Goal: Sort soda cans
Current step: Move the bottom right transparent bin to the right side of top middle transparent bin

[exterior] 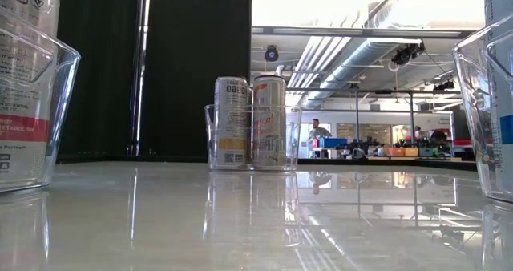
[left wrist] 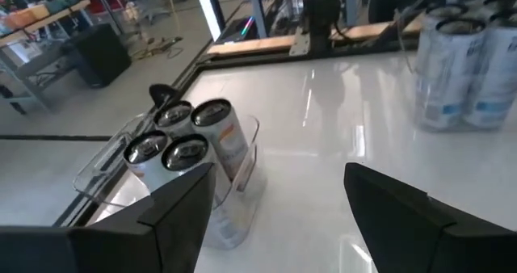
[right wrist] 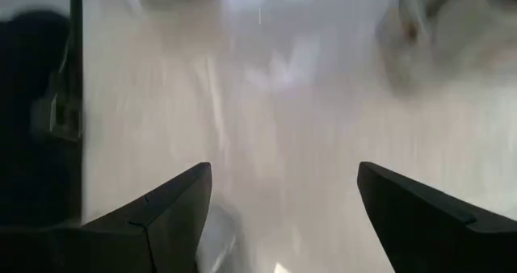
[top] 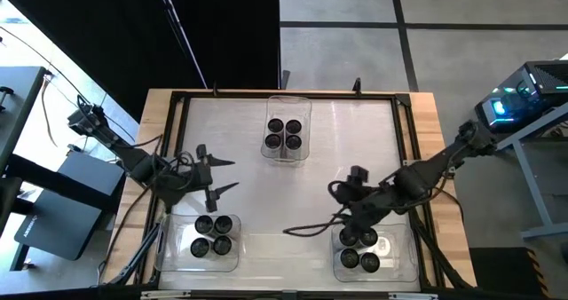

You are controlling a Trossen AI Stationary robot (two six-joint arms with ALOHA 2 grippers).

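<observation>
Silver-grey soda cans with dark tops stand in three clear bins. Four are in the far centre bin (top: 288,131), which also shows in the low view (exterior: 250,125) and the left wrist view (left wrist: 182,152). Four more are in the near-left bin (top: 213,236). Others are in the near-right bin (top: 362,251), partly under the right arm. My left gripper (top: 220,177) (left wrist: 279,200) hovers open over the table, just beyond the near-left bin. My right gripper (top: 324,213) (right wrist: 283,200) is open beside the near-right bin's far-left corner. Neither holds a can.
A black frame (top: 177,114) runs round the white table top. Bare table lies between the three bins. In the low view the near-left bin's wall (exterior: 32,95) and the near-right bin's wall (exterior: 485,103) stand close at either side. A person (exterior: 318,135) is far off in the room.
</observation>
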